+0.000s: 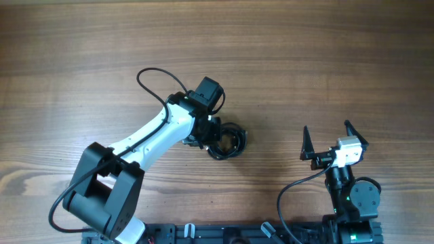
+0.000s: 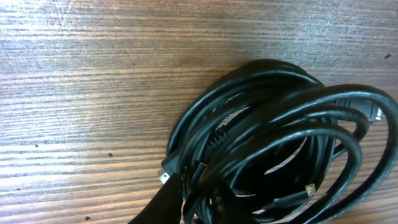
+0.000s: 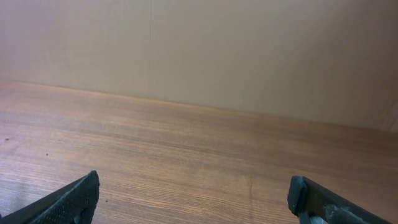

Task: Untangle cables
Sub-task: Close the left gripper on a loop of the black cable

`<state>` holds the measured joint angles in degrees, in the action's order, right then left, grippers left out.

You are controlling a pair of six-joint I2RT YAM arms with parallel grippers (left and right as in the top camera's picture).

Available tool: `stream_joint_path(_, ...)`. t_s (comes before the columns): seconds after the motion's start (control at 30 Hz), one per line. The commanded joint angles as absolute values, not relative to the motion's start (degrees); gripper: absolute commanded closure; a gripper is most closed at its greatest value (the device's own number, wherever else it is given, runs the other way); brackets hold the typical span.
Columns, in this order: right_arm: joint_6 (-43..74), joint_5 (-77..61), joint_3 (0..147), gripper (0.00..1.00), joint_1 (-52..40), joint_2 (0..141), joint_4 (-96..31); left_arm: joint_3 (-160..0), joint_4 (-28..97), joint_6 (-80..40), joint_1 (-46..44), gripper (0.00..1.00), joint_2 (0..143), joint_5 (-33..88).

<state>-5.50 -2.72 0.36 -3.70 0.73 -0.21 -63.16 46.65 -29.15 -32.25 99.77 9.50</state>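
Cables [image 1: 229,141] sit as one tight coil near the middle of the surface [image 1: 325,54], a bit toward the near edge. No strand pulled free, so untangling is at its start, by my read. My left fingers [image 2: 163,209] are down at the coil's left side. The left wrist view shows both dark finger tips, touching the outer loops at the bottom of the frame. Cannot tell if they are apart or clamped on a strand, because the wrist hides them from overhead. A small plug end [image 2: 164,176] pokes out of the coil right beside one finger. My right fingers [image 3: 73,199] are spread wide with nothing between them. They hang toward the right end of the near edge, well apart from the coil, over bare wood.

Step in hand: first grab on the bundle with the left.

Next move, my guess:
- Get a firm pinch on one outer loop or the plug end, not the whole coil.
- Bring the right across to hold the rest down or take a second strand.
- Pull the two apart slowly, since the loops overlap a lot and could drag along together.
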Motion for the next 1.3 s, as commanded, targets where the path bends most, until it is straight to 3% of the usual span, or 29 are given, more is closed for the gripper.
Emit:
stream_joint_path(0.0,-6.0,-2.8,0.4,0.00,-3.7,0.3,-0.1,-62.8,46.4,-28.9,-32.4,0.96,100.5,9.6)
stream_joint_path(1.27,-6.0,-2.8,0.4,0.00,-3.7,0.3,-0.1,-63.8,46.1,-29.1,-32.4,0.96,92.7,12.5)
